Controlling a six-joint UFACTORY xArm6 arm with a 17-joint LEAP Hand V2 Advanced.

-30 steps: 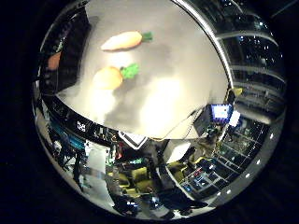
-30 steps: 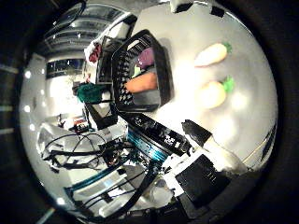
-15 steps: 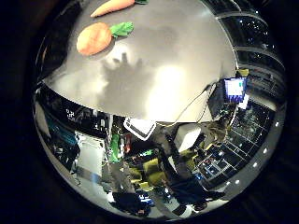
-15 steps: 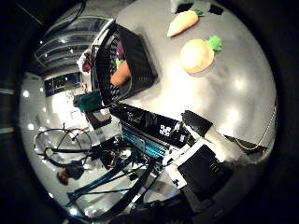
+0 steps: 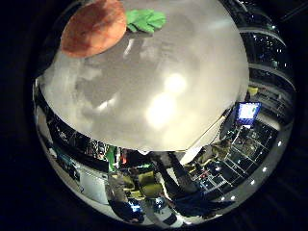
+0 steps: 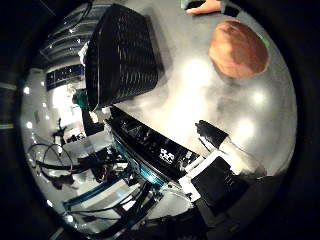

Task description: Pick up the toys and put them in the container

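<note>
A round orange plush toy point(image 5: 94, 29) with green leaves point(image 5: 144, 19) lies on the grey table point(image 5: 192, 62), close under my palm. Shadows of my fingers fall on the table beside it. A second toy, a pale orange carrot point(image 6: 204, 6), lies just beyond it. The black mesh container point(image 6: 122, 55) stands on the same table, a little way from both toys; its inside is hidden from here. My hand point(image 6: 225, 165) shows as white and black parts, with one finger point(image 6: 235, 152) reaching out fairly straight over the table, holding nothing.
The table's edge point(image 5: 144, 144) runs near the hand, with equipment racks and screens in the room beyond it. The arm's base and dark electronics point(image 6: 150, 145) sit between the container and my hand.
The camera has dropped toward the table: the round orange toy has grown large in both views, and the container's inside, with a toy in it, is out of sight.
</note>
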